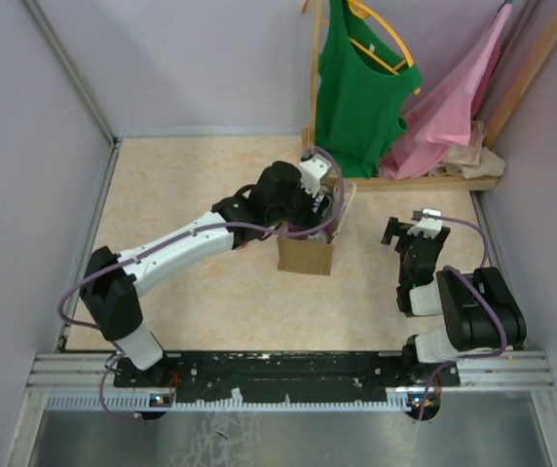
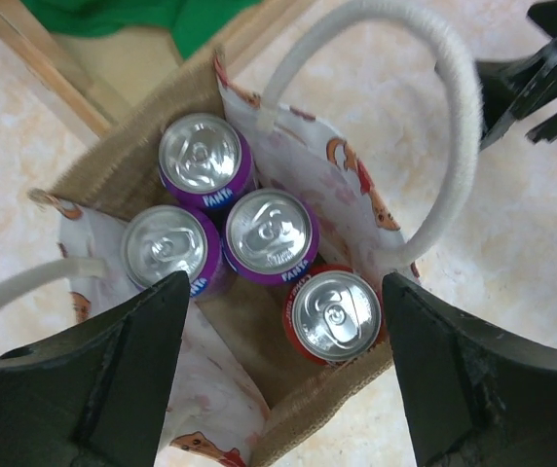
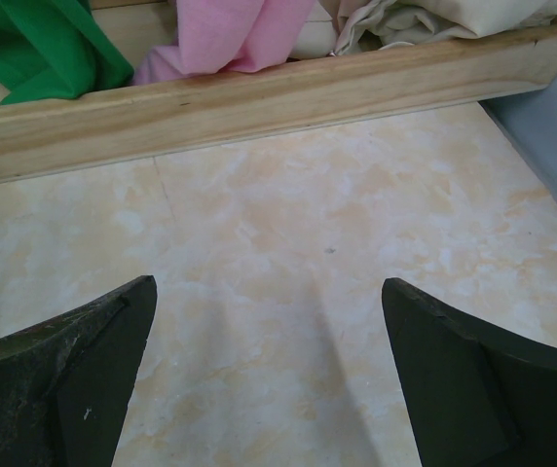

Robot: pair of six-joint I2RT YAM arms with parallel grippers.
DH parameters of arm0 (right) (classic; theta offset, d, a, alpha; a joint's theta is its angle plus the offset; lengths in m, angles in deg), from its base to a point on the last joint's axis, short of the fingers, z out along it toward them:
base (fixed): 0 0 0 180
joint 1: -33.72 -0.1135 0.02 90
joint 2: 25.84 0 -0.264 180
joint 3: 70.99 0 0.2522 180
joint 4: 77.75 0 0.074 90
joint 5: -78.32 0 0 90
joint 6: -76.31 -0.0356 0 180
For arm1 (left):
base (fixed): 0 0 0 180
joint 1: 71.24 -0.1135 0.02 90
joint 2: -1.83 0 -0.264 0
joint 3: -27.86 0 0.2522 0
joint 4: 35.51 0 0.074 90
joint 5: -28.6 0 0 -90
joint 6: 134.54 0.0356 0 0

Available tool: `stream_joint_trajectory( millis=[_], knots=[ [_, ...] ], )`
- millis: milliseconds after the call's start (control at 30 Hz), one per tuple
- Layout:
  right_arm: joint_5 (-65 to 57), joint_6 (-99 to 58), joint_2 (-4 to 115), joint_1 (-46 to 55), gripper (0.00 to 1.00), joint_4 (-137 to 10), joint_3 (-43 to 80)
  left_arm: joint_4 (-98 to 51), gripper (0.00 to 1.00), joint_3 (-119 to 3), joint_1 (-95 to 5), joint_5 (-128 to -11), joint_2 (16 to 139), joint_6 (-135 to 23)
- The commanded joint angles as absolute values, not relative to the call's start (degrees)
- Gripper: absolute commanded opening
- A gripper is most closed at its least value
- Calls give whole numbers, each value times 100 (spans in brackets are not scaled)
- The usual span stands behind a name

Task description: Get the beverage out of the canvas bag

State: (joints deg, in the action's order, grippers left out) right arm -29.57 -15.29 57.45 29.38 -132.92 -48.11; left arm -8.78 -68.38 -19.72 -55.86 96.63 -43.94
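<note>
Above the bag (image 2: 113,167), the left gripper (image 2: 283,287) hangs spread over four cans (image 2: 270,233), while the right gripper (image 3: 269,292) sits spread well apart.

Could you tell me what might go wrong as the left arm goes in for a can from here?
The four cans sit packed together in the canvas bag, so the open left end effector may wedge against a neighbour of the red can. The white handle arches close by and could snag on it. The right end effector is open and apart from the bag, so nothing steadies it; it may tip.
</note>
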Motion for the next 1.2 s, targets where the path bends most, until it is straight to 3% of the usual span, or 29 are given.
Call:
stream_joint_trajectory(
  millis=[0,400,1167],
  knots=[
    [-2961,-1553,5722,2955,99,-13483,-4713,-451,87,-7066,-1948,-5609,9947,-4892],
    [-2964,-1553,5722,2950,99,-13483,-4717,171,99,-7323,-1862,-5895,10399,-5425],
    [-2963,-1553,5722,2950,99,-13483,-4713,680,99,-7480,-1763,-5596,11052,-5674]
  ],
)
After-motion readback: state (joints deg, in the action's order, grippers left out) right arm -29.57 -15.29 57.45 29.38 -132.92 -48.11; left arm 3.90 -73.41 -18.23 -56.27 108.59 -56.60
